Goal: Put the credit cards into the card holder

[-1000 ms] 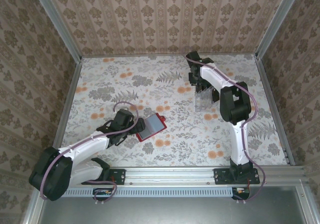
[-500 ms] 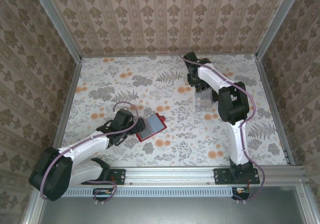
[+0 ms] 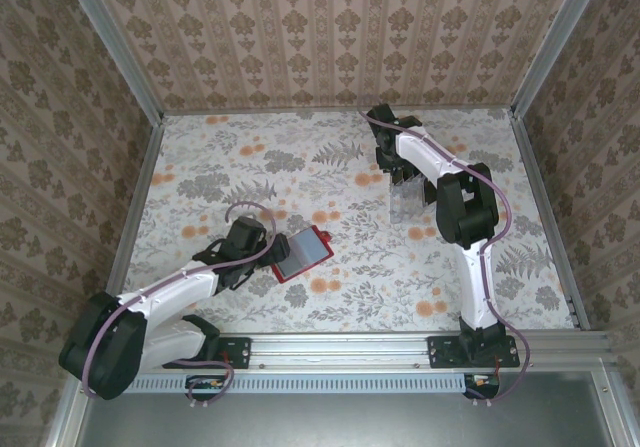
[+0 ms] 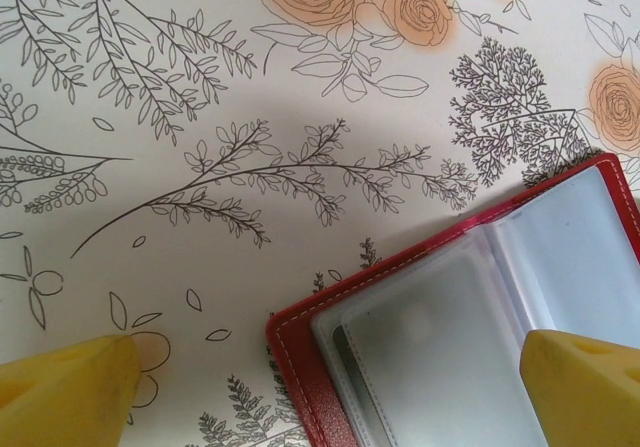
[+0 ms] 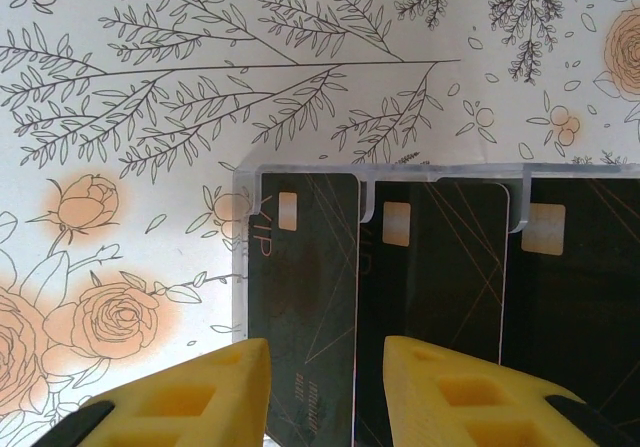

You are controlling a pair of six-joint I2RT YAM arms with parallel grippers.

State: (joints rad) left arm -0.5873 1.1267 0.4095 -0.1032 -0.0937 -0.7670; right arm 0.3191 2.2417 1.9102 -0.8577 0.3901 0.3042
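Card holder (image 3: pixel 302 253) open, sleeves look empty. Credit cards (image 5: pixel 305 287) in clear rack (image 3: pixel 405 205), upper right. Left gripper (image 4: pixel 325 397), right gripper (image 5: pixel 325 397): jaws apart, empty. Barely begun.

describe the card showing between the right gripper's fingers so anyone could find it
On the floral table, right of centre, a clear plastic rack holds black cards. The end card sits at its left corner in the right wrist view, framed by the right gripper. No other card overlaps it, with VIP lettering beside its chip.

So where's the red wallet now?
The small red folding wallet lies open on the floral table, left of centre in the overhead view, beside the left gripper.
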